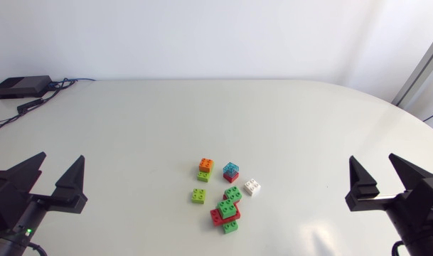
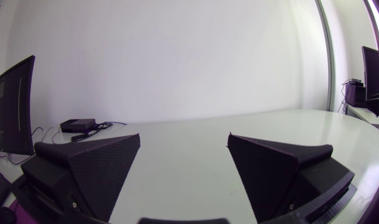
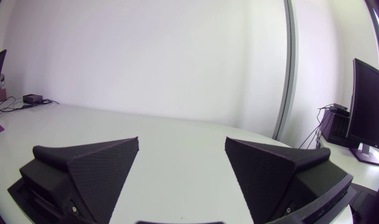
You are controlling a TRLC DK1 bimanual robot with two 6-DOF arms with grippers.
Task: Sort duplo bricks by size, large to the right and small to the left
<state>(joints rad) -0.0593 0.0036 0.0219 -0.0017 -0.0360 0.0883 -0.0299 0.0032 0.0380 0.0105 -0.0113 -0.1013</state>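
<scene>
Overhead only, duplo bricks (image 1: 223, 190) clustered centrally, left gripper (image 1: 61, 159) and right gripper (image 1: 372, 159) spread-fingered, wrist views facing the far wall.

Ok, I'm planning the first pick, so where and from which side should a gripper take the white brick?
Probably from straight above, closing on two opposite side walls of the white brick. It sits studs up, apart from the others, so its walls are free. The blue-on-red stack is nearest, so grip across the walls that do not face it.
</scene>
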